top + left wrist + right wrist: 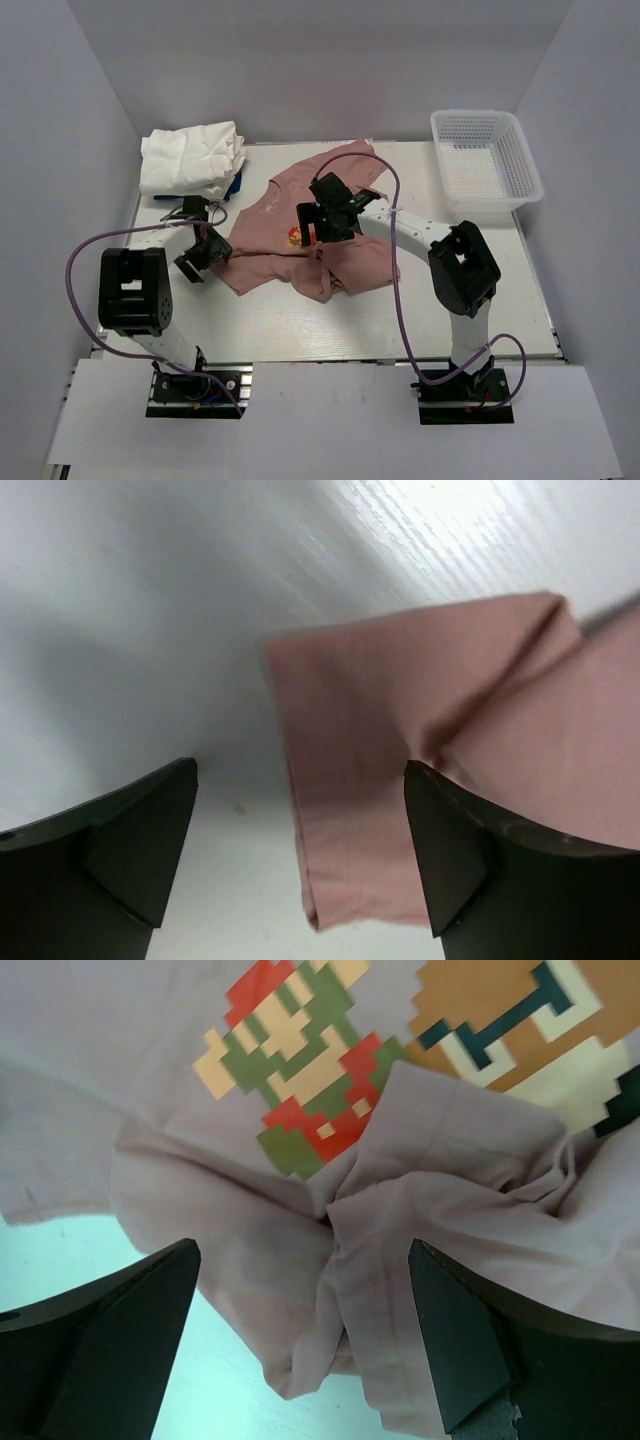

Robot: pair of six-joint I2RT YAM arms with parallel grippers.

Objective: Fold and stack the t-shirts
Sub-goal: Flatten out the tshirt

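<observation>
The dusty pink t-shirt (310,215) lies rumpled in the middle of the table, its cartoon print (296,238) facing up. Folded white t-shirts (192,158) are stacked at the back left. My left gripper (197,257) is open and empty at the shirt's left edge; in the left wrist view a pink sleeve corner (370,780) lies flat between its fingers (455,850). My right gripper (322,222) is open over the shirt's middle; in the right wrist view bunched pink folds (350,1260) and the print (290,1070) lie between its fingers (470,1340).
A white plastic mesh basket (487,158) stands at the back right. A blue item (234,183) peeks out under the white stack. The white table (300,320) ends at a front edge just ahead of the arm bases.
</observation>
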